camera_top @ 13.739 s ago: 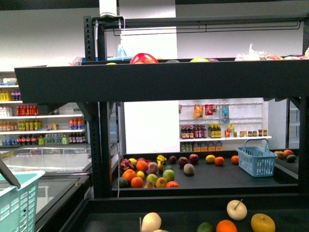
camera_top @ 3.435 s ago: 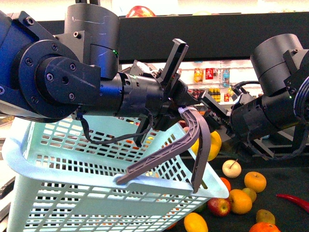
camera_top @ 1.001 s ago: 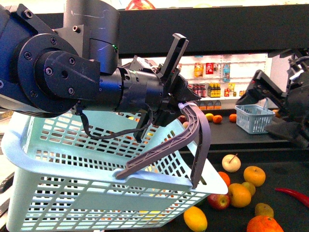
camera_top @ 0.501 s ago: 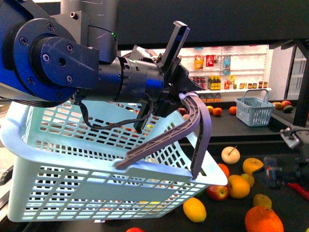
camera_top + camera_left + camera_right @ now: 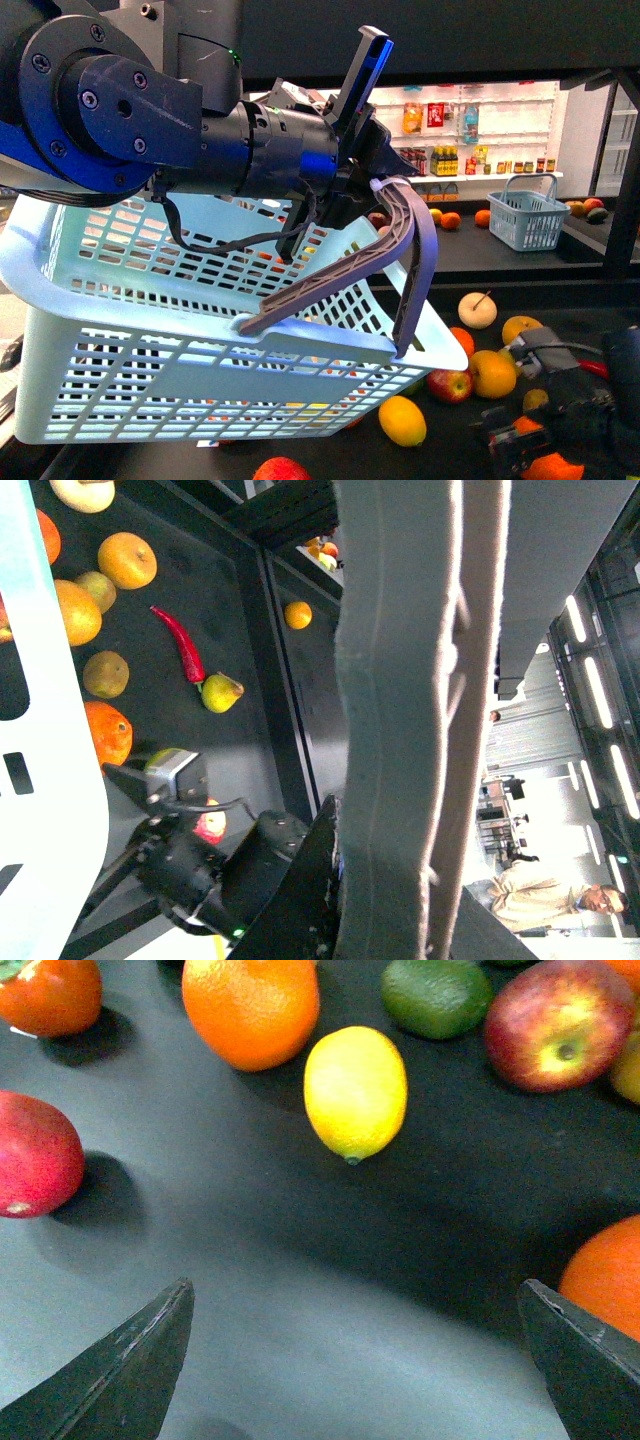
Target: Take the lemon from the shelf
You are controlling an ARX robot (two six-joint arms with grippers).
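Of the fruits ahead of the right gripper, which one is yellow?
The lemon, oval with a pointed tip, lying beside the big orange; the rest in clear view are orange, green or red.

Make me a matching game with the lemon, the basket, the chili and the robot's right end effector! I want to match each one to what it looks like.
Things:
1. lemon
2. basket
3. chili
4. right end effector

Looks:
A. pale blue, held up by its handle
B. long and red
C. open, holding nothing
D. yellow and oval

Pairs: 1-D, 2-A, 3-B, 4-C
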